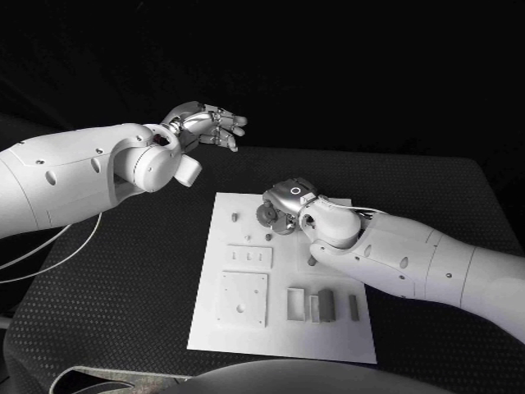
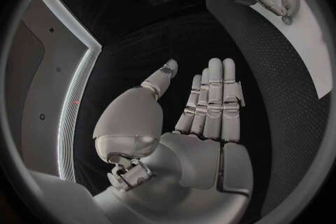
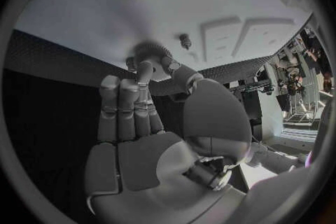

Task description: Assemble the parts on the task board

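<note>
Right hand seating a gear on the board

Left hand [image 1: 206,123] hovers off the white rectangular task board [image 1: 334,332], fingers apart, empty; right hand [image 1: 289,205] pinches a small round grey toothed gear [image 3: 148,51] at the board's far edge, likely pressing it onto its peg.

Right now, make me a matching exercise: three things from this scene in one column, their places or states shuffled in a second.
1. left hand
2. right hand
3. row of grey bars

A. near the task board's near edge
B. open, raised over the black table beyond the board
C. pinching the round part at the board's far end

Pairs: 1-B, 2-C, 3-A
</note>
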Robot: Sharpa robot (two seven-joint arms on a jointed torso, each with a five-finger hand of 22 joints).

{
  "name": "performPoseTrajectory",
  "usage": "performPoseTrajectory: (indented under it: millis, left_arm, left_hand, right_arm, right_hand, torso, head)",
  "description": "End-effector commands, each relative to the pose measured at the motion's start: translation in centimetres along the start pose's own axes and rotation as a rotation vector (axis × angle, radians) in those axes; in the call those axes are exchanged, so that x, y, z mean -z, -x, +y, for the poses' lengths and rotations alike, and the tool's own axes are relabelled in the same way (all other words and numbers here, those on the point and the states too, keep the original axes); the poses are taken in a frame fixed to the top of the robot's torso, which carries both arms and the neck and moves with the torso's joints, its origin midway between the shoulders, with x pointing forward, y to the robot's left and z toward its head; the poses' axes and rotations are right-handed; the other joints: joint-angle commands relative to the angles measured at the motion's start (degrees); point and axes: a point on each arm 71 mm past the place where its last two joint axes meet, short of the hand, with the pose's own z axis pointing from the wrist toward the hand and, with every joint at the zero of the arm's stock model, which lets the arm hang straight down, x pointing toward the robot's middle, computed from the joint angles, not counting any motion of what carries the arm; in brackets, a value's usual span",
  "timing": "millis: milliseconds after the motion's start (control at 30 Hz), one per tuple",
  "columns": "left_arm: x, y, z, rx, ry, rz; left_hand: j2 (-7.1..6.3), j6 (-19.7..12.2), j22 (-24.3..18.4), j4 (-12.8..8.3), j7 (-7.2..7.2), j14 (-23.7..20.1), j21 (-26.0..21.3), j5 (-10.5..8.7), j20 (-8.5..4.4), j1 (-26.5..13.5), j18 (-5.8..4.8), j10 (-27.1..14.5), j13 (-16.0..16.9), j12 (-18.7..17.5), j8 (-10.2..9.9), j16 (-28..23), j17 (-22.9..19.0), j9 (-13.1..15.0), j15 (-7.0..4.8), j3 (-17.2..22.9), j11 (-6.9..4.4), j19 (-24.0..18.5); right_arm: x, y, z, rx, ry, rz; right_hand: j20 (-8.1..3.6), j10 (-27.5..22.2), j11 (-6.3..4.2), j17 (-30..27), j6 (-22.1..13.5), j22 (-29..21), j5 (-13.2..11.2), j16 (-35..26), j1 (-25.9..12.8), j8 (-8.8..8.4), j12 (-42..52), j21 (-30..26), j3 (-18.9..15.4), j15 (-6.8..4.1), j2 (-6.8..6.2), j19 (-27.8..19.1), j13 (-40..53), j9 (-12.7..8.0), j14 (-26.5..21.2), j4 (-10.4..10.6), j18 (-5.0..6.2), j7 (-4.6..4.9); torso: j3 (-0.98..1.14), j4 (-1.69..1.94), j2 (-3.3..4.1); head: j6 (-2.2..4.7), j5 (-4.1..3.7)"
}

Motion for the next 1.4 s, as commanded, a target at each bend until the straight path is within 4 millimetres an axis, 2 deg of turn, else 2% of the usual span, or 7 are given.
performPoseTrajectory:
  millis: [33,533,933,1133,1267,1400]
  left_arm:
    - [-0.04,-0.23,-0.19,-0.001,-0.010,0.016]
    - [-0.03,-0.21,-0.18,-0.001,-0.010,0.014]
    - [0.02,-0.16,-0.18,-0.002,-0.009,0.013]
    - [0.04,-0.16,-0.17,-0.002,-0.008,0.014]
    - [-0.01,-0.24,-0.18,-0.007,-0.008,0.019]
    - [0.01,-0.33,-0.21,-0.006,-0.010,0.024]
  left_hand:
    - [-0.42,-0.2,0.1,0.0,0.51,-0.5,-0.2,-0.20,-0.40,-0.3,0.85,-0.5,0.1,-0.3,-0.3,0.3,0.0,-0.1,-0.02,-0.2,-0.06,0.0]
    - [-0.46,-0.2,0.1,0.0,0.52,-0.5,-0.2,-0.20,-0.40,-0.2,0.85,-0.5,0.1,-0.3,-0.3,0.3,0.0,-0.1,-0.02,-0.2,-0.06,0.0]
    - [-0.49,-0.3,0.1,0.0,0.52,-0.5,-0.2,-0.20,-0.40,-0.2,0.85,-0.5,0.1,-0.3,-0.3,0.3,0.0,-0.1,-0.02,-0.2,-0.06,0.0]
    - [-0.49,-0.3,0.1,0.0,0.53,-0.5,-0.3,-0.20,-0.40,-0.2,0.85,-0.5,0.1,-0.3,-0.3,0.3,0.0,-0.1,-0.02,-0.2,-0.06,0.1]
    - [-0.73,-0.3,0.1,-0.1,0.51,-0.5,-0.3,-0.22,-0.42,0.3,0.87,-0.5,0.1,-0.3,-0.3,0.3,0.0,-0.1,-0.03,-0.1,-0.08,0.0]
    - [-0.85,-0.3,0.1,-0.1,0.52,-0.5,-0.4,-0.30,-0.40,0.4,0.85,-0.5,0.1,-0.3,-0.3,0.3,0.0,-0.1,-0.02,-0.1,-0.07,0.0]
  right_arm:
    - [-0.06,-0.16,0.29,0.001,0.007,0.019]
    - [-0.58,-0.25,0.65,0.006,0.009,0.025]
    - [-0.63,-0.43,0.58,0.012,0.008,0.044]
    - [-0.63,-0.48,0.62,0.013,0.011,0.049]
    - [-0.60,-0.51,0.57,0.014,0.010,0.046]
    - [-0.62,-0.48,0.59,0.013,0.010,0.043]
  right_hand:
    - [0.20,-0.2,-0.33,0.0,0.4,0.0,0.1,-0.2,-0.2,0.19,-0.1,-0.3,0.3,-0.21,0.03,-0.3,-0.1,0.2,-0.2,0.0,2.58,0.03]
    - [0.23,-0.2,-0.51,0.0,0.9,0.1,0.1,-0.1,-0.3,0.61,0.0,-0.3,0.1,-0.38,-0.07,-0.3,-0.1,0.8,-0.3,-0.1,2.58,-0.17]
    - [0.25,-0.3,-0.61,-0.1,1.2,0.1,0.1,-0.1,-0.3,0.88,0.0,-0.3,0.0,-0.48,-0.37,-0.4,-0.1,1.3,-0.3,-0.2,2.58,-0.28]
    - [0.30,-0.5,-0.55,-0.1,0.8,0.1,0.1,-0.1,-0.6,0.75,0.0,-0.4,-0.1,-0.44,-1.06,-0.5,-0.1,1.5,-0.5,-0.1,2.58,-0.21]
    - [0.29,-0.6,-0.43,-0.1,0.1,0.1,0.1,-0.2,-0.2,0.47,0.0,-0.5,-0.2,-0.35,-2.25,-0.6,-0.1,1.7,-0.7,-0.6,2.58,-0.08]
    - [0.30,-0.6,-0.41,-0.1,0.1,0.1,0.1,-0.2,-0.1,0.47,0.0,-0.5,-0.2,-0.33,-2.35,-0.6,-0.1,1.8,-0.7,-0.6,2.58,-0.05]
  torso:
    - [-0.02,-0.02,0.02]
    - [-0.01,0.04,0.04]
    - [-0.01,-0.01,0.02]
    - [0.01,-0.05,0.01]
    - [0.03,-0.06,0.02]
    - [0.05,-0.03,0.04]
  head:
    - [-0.04,0.10]
    - [-0.33,0.11]
    - [-0.11,0.18]
    - [-0.38,0.31]
    - [-0.41,0.24]
    - [-0.38,0.26]
